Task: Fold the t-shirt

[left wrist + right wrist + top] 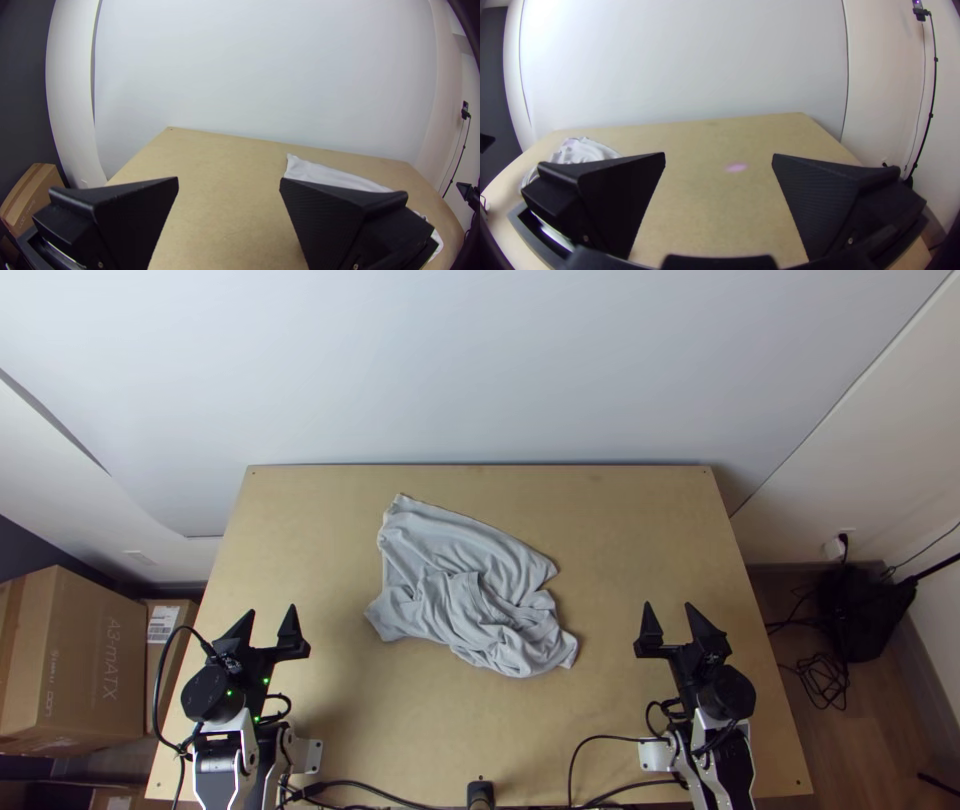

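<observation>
On the middle of the wooden table (600, 710), the grey t-shirt (470, 590) is seen, bunched and wrinkled. By the left gripper (266, 632) and the right gripper (680, 630), at its two sides, nothing is held; the fingers of both are kept wide apart.

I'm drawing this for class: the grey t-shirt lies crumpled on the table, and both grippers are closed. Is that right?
Not quite: the left gripper and right gripper are both open, their fingers wide apart, as the top view shows. The grey t-shirt does lie crumpled on the table.
</observation>
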